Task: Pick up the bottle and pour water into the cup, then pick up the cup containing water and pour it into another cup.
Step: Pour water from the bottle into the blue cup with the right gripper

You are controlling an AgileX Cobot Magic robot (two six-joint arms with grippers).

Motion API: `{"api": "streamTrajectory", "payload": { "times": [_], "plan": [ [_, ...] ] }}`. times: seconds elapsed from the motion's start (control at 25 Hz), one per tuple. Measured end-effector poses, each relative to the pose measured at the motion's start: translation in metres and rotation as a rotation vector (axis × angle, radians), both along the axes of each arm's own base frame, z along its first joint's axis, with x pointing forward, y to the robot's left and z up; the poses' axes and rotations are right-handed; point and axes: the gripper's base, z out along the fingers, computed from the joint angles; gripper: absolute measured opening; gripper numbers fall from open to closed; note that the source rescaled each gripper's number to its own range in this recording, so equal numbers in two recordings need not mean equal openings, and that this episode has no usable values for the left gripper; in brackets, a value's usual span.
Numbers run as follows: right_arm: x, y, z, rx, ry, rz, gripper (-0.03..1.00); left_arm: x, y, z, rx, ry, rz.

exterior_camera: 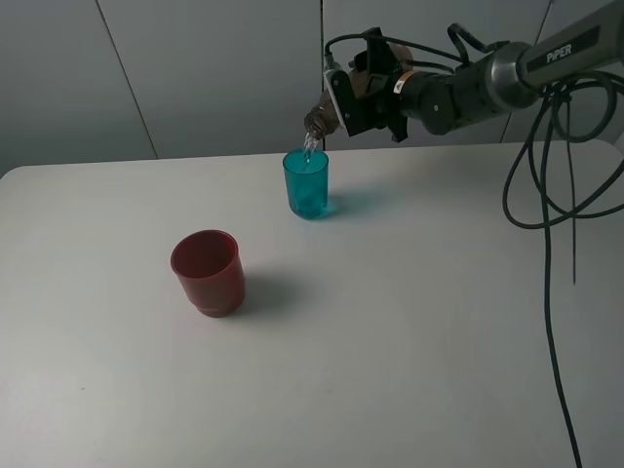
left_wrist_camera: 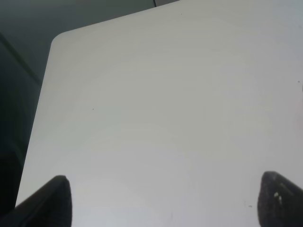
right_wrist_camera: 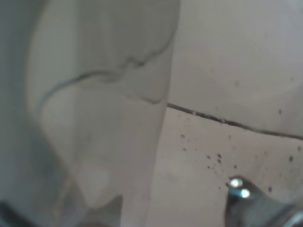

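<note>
exterior view shows bottle (exterior_camera: 318, 120) tipped over cup (exterior_camera: 306, 187); left wrist only table (left_wrist_camera: 165, 118).

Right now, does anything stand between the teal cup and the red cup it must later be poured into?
Nothing visible: only bare table lies between the teal cup and the red cup. The bottle, tipped in the right pincer, hangs over the teal cup, off that path.

Tilted bottle (exterior_camera: 318, 120) over teal cup (exterior_camera: 306, 185); red cup (exterior_camera: 208, 273) apart, upright
</note>
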Motion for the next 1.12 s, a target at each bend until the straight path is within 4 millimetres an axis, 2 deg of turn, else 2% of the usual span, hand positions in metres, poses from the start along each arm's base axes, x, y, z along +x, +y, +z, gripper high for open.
{"api": "streamTrajectory", "payload": {
  "times": [0.72,1.12],
  "plan": [
    [0.0017,0.0013,0.0074,-0.008,-0.093,0.018,0.00,0.0000,0.0000,0.0000,0.000,0.000,0.000],
    [-0.0001,0.0065,0.0079,-0.070,-0.124,0.048,0.00,0.0000,0.0000,0.0000,0.000,0.000,0.000]
  ]
}}
